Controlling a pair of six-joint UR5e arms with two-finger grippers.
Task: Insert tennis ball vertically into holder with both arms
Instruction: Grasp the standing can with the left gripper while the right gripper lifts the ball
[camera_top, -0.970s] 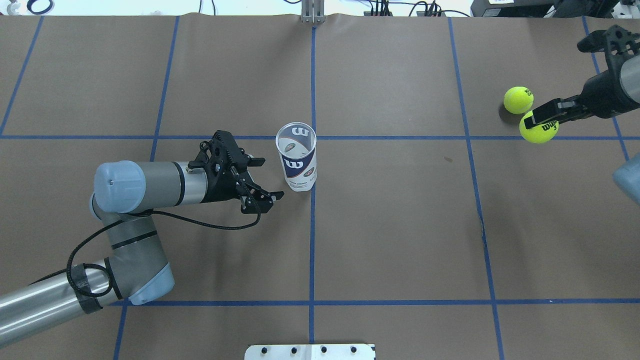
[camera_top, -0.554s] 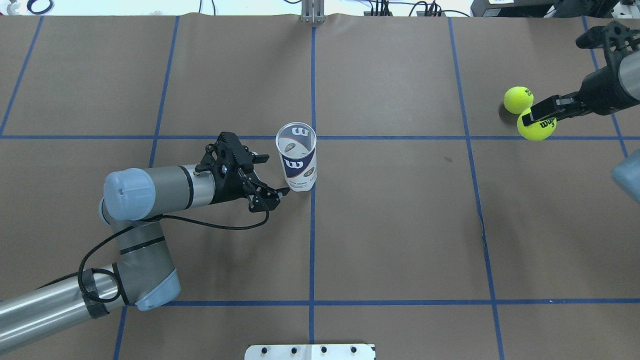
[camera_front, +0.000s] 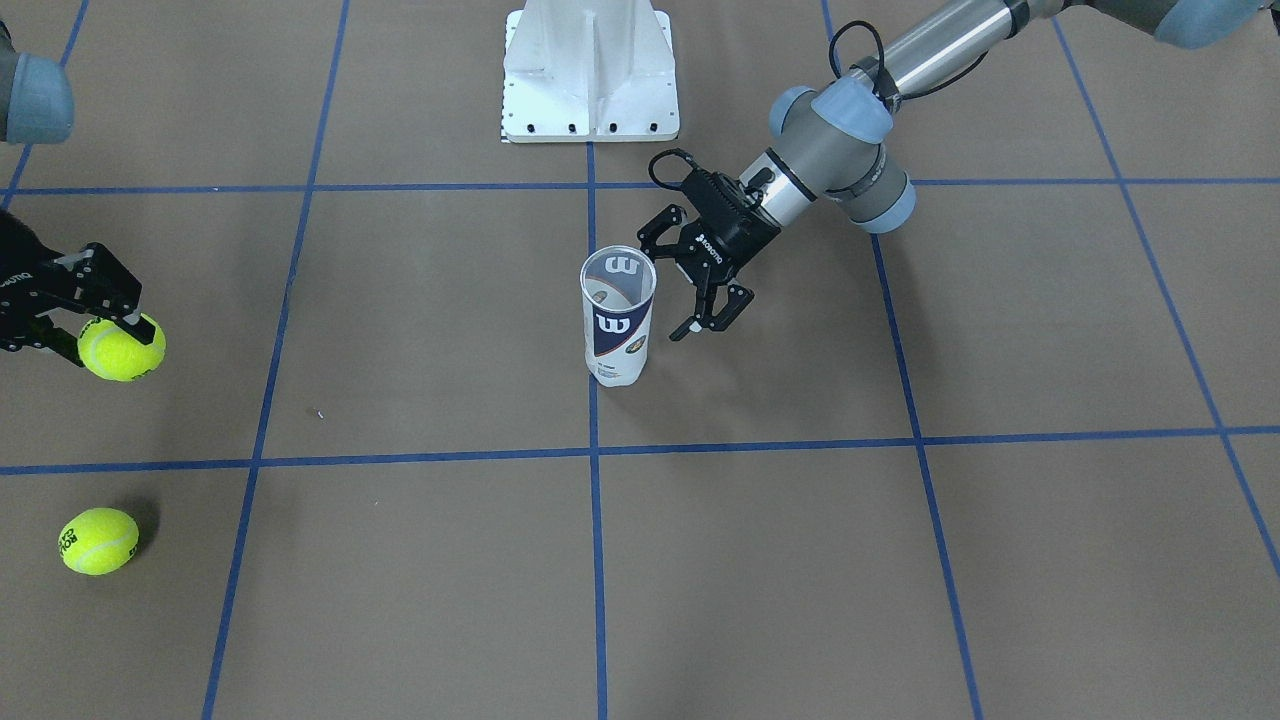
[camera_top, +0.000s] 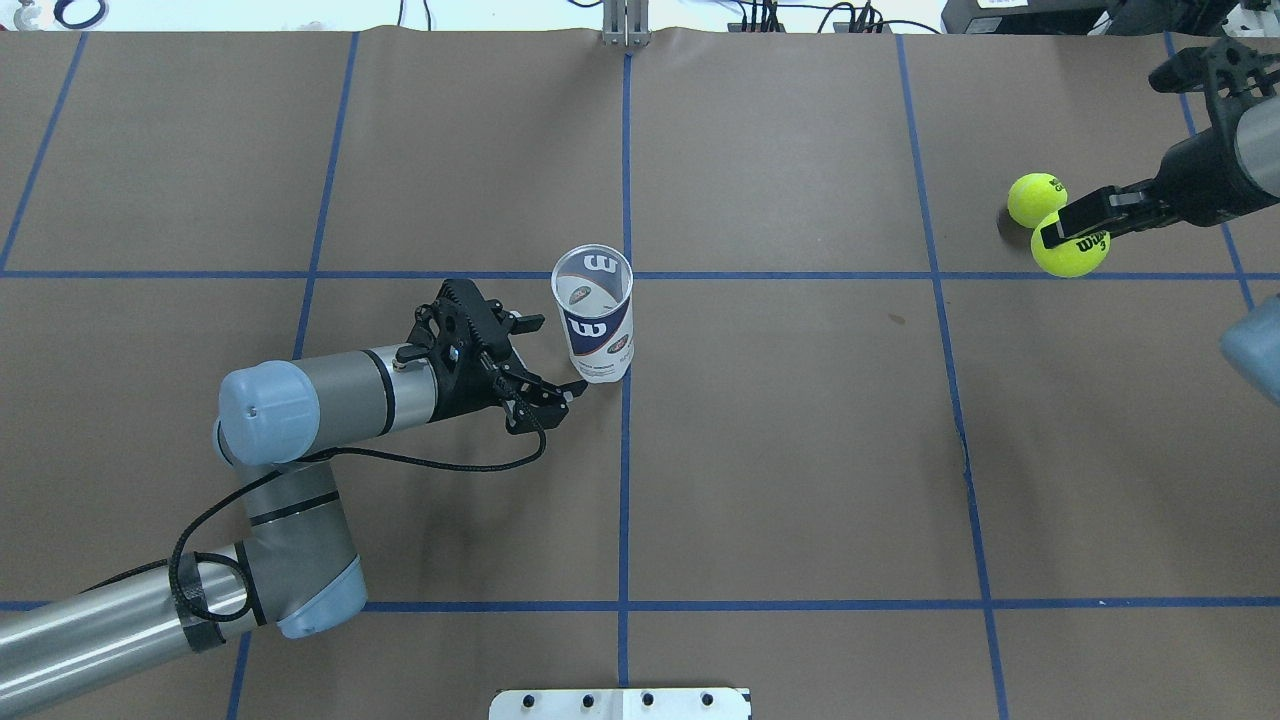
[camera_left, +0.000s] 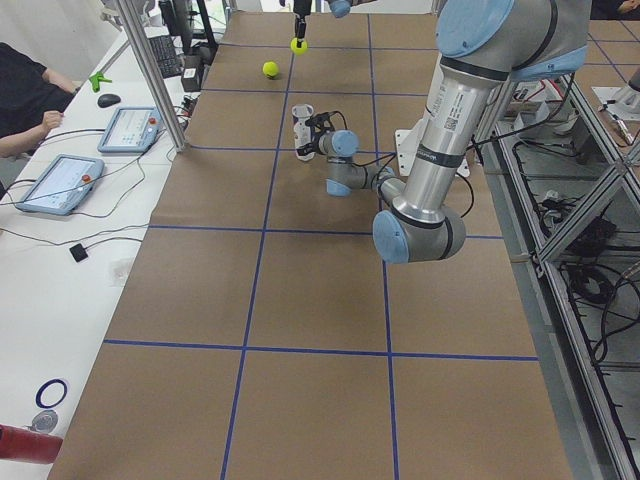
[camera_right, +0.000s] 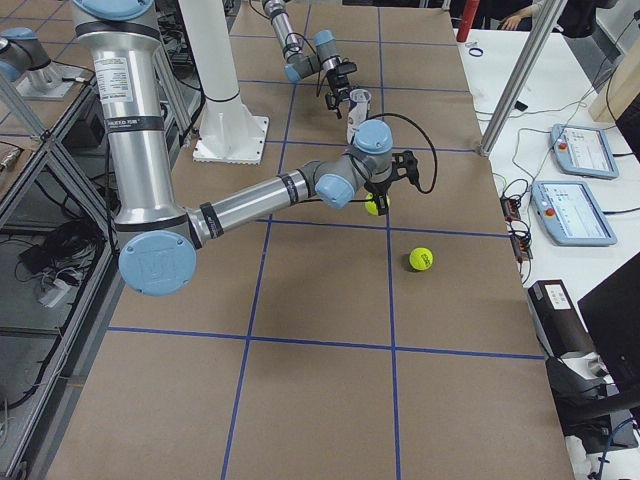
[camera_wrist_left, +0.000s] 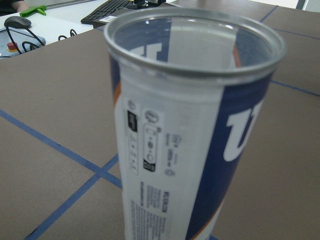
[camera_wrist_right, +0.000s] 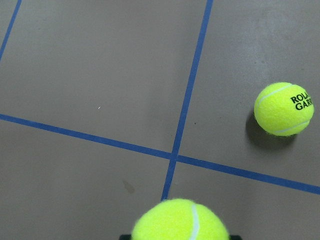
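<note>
Clock bearings per the overhead view.

Brown paper-covered table (camera_top: 800, 450), gridded with blue tape.

Grey-silver tubular left arm (camera_top: 330, 395), light blue joint caps, black cable looped below the wrist. In from 8 o'clock, forearm pointing at table centre. Matching right arm (camera_top: 1262, 150), mostly out of shot at the 3 o'clock edge.

White metal pedestal base (camera_front: 590, 70) at the 6 o'clock edge, on the middle line.

Clear plastic cylindrical holder (camera_top: 597, 325):
- Upright near table centre, on the 9 o'clock side of the middle blue line, just at 6 o'clock of a cross line.
- Top open, with a silver rim.
- Navy and white label round the body, big white "W", block of small black print on the white panel, thin orange streak at a navy edge.
- Clear wall showing above the label.

Black two-finger left gripper (camera_top: 556, 354) at 9 o'clock of the holder, just beside it. Jaws spread wide, grasping nothing. Cannot tell whether the nearer fingertip touches the can. Holder fills the left wrist view.

Black right gripper (camera_top: 1062, 238) clenched on a yellow-green felt tennis ball (camera_top: 1072, 255) with black "Wilson 3" print. Well apart from the holder, at its 3 o'clock.

Smallest: loose tennis ball (camera_top: 1036, 199), same yellow-green felt, black lettering cut off at "ROLA / GARR". Lying on the table at 11 o'clock of the gripped one. Clear gap between them in the right wrist view.
</note>
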